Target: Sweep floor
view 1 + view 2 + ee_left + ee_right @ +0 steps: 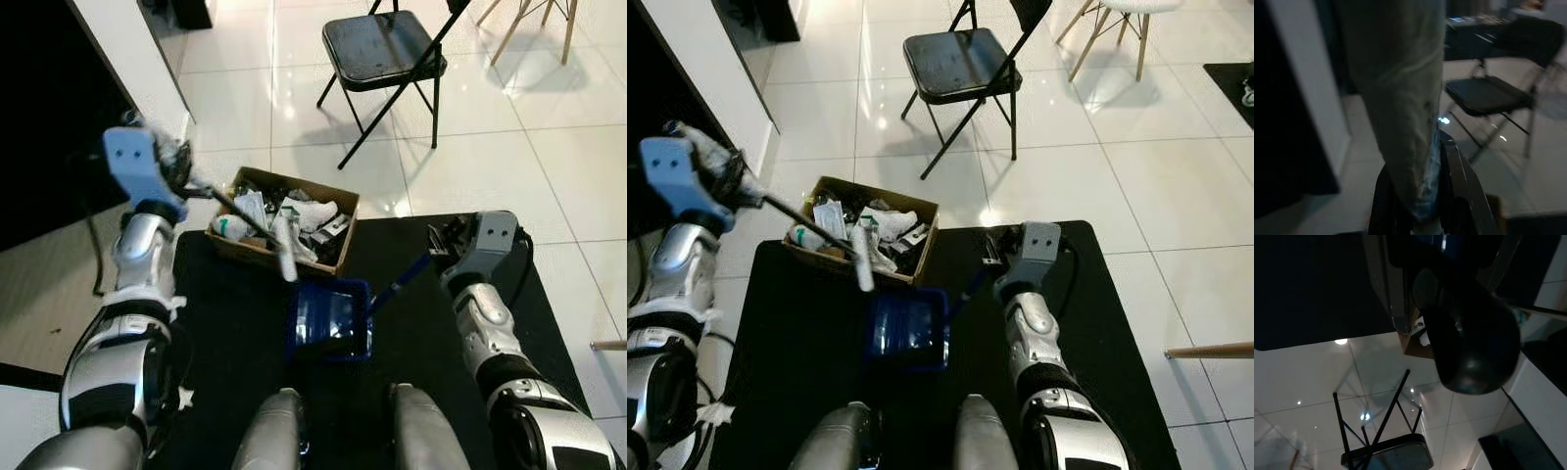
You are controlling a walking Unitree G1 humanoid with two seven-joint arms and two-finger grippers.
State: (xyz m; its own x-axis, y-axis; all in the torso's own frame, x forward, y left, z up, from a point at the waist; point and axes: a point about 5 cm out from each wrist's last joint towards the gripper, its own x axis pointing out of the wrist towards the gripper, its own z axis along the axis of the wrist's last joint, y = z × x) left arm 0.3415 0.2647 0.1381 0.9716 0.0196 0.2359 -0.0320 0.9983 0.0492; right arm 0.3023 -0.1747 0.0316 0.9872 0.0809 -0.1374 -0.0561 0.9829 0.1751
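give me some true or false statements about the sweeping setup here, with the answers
1. The cardboard box holds trash. True.
2. The blue dustpan lies on white tile. False: it rests on the black mat.
3. The left gripper holds a dark-handled broom. True.
4. The folding chair lies tipped over. False: it stands upright on the tile.
5. The right gripper holds the dustpan's handle. True.

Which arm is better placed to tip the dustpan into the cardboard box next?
Probably right: the right gripper holds the blue dustpan handle, just short of the cardboard box. The left gripper holds the brush.
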